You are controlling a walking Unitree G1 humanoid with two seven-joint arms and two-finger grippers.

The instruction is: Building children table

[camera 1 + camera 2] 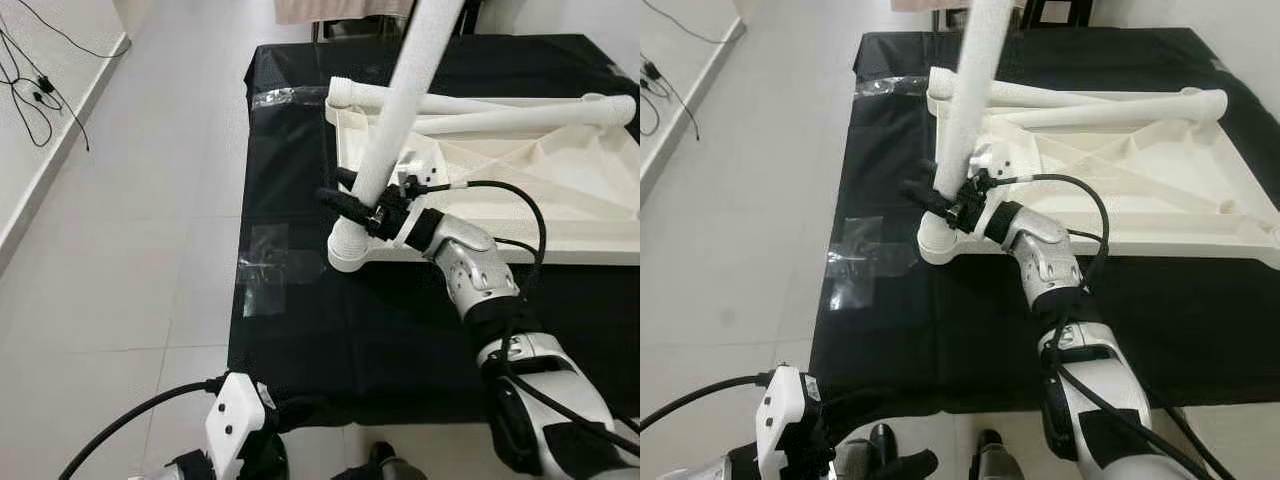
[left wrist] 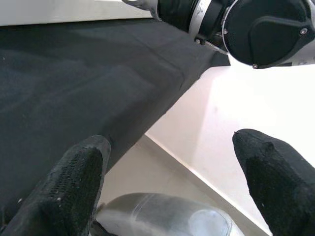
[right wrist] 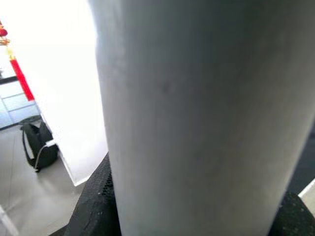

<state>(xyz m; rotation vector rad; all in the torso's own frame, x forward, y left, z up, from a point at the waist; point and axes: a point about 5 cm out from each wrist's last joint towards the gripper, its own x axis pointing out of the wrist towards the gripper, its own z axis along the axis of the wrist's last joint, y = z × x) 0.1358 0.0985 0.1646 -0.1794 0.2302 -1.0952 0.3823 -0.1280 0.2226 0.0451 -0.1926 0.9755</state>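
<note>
White leg [image 1: 400, 110] in right claw [image 1: 362, 203]

white table leg [image 1: 400, 110], white tabletop [image 1: 520, 190]; black cloth [image 1: 300, 330]; pale grey floor [image 1: 120, 250]

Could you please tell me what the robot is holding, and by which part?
The right gripper clamps the white cylindrical plastic table leg near its lower end; left gripper holds nothing.
</note>
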